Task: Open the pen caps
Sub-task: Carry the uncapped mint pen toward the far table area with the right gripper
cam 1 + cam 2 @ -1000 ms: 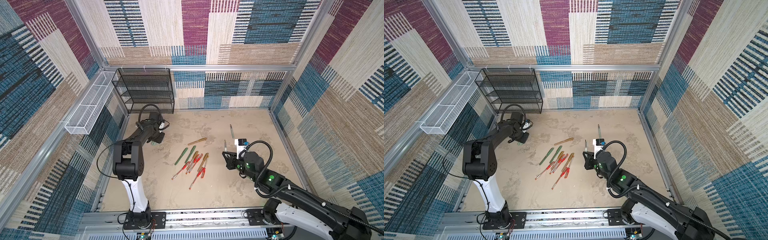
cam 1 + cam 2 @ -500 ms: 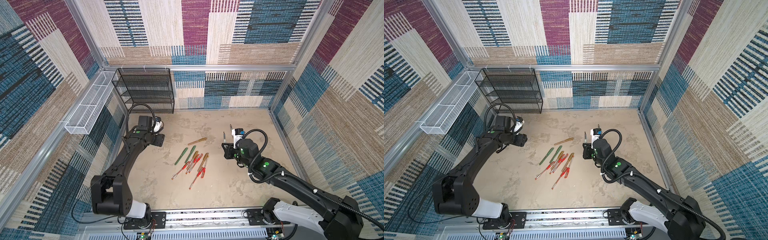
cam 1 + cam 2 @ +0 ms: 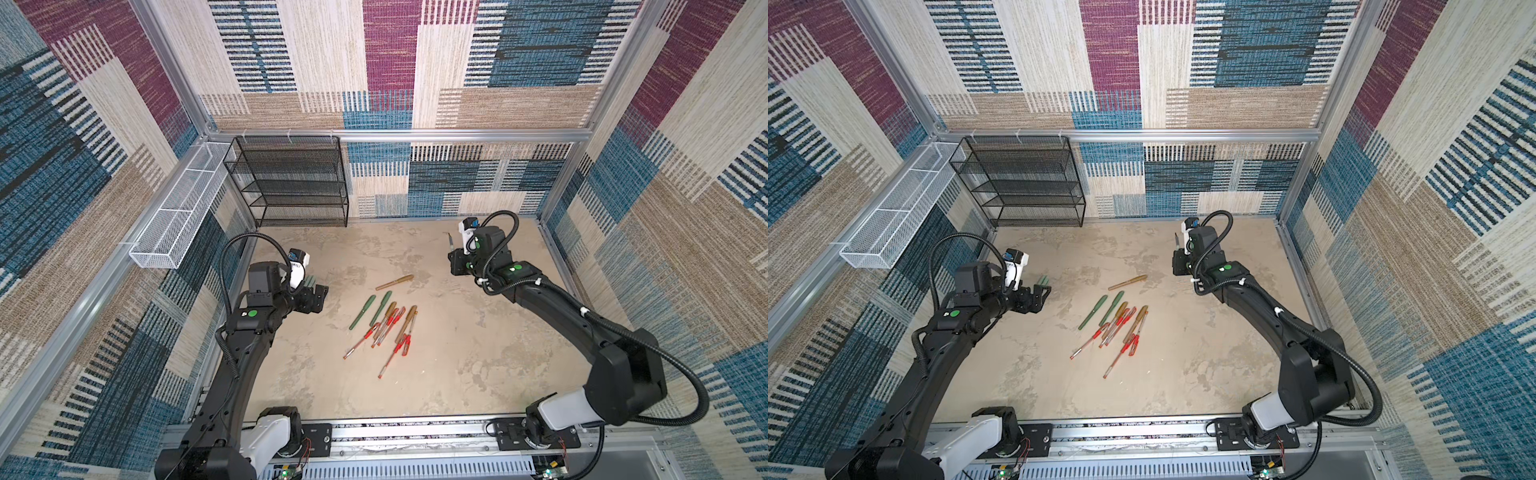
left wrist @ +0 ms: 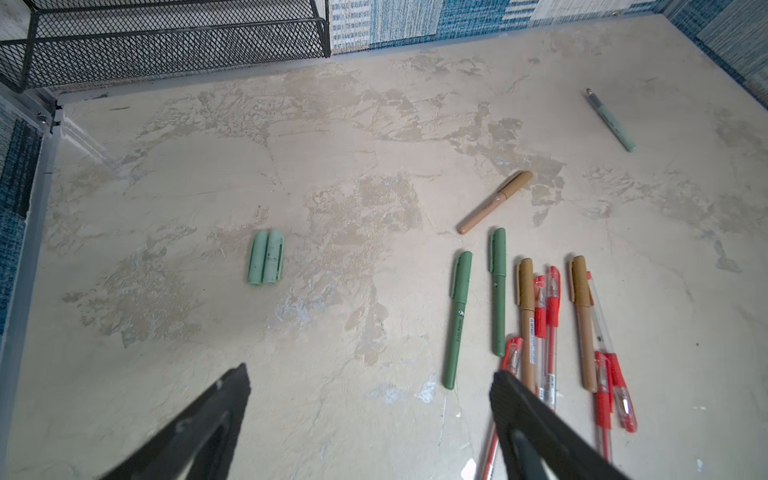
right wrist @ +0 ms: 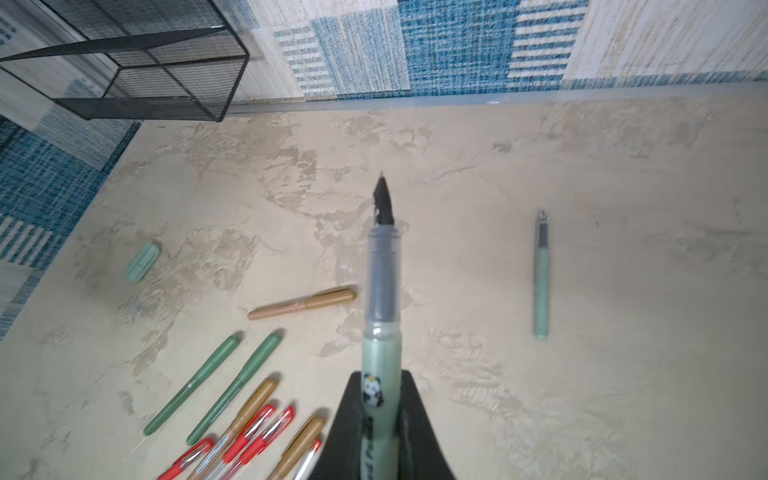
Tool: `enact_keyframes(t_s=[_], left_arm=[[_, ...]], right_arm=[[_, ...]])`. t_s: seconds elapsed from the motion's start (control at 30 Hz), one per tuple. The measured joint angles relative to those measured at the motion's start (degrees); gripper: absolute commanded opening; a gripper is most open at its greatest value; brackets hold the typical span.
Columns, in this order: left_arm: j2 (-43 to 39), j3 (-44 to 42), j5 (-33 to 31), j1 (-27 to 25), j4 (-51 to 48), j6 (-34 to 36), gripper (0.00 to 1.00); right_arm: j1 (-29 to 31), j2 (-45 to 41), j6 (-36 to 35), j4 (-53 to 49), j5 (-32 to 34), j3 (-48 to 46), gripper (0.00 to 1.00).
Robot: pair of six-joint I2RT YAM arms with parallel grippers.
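- pen caps [image 4: 266, 257]: two pale mint ones lie side by side, touching, on the table [image 4: 166, 166] at the left, near the left gripper [image 4: 370, 378] (jaws spread wide, empty).
- right gripper [image 5: 381, 376], far right, clamps an uncapped mint pen [image 5: 381, 291].

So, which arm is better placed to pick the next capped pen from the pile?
Left. The left gripper is open and empty, with a dark green pen just ahead; the right gripper is shut on an uncapped mint pen.
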Motion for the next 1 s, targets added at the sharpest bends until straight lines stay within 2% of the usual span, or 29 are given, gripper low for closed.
enact_keyframes(t_s=[0.27, 0.47, 0.73, 1.0], left_arm=[[-0.8, -0.3, 1.6, 0.3, 1.8, -0.6, 0.98], [-1.0, -0.4, 1.7, 0.5, 1.7, -0.6, 0.98], [-1.5, -0.4, 1.7, 1.0, 1.7, -0.6, 0.98], [-1.0, -1.2, 2.5, 1.3, 1.8, -0.6, 0.98]], right_arm=[[-8.8, 12.3, -6.8, -4.9, -3.5, 10.9, 0.01], [-13.2, 21.2, -10.3, -7.4, -5.1, 17.6, 0.02], [-15.8, 31.6, -11.6, -10.6, -6.4, 23.9, 0.03], [-17.6, 38.4, -11.8, -12.5, -7.1, 28.2, 0.05]])
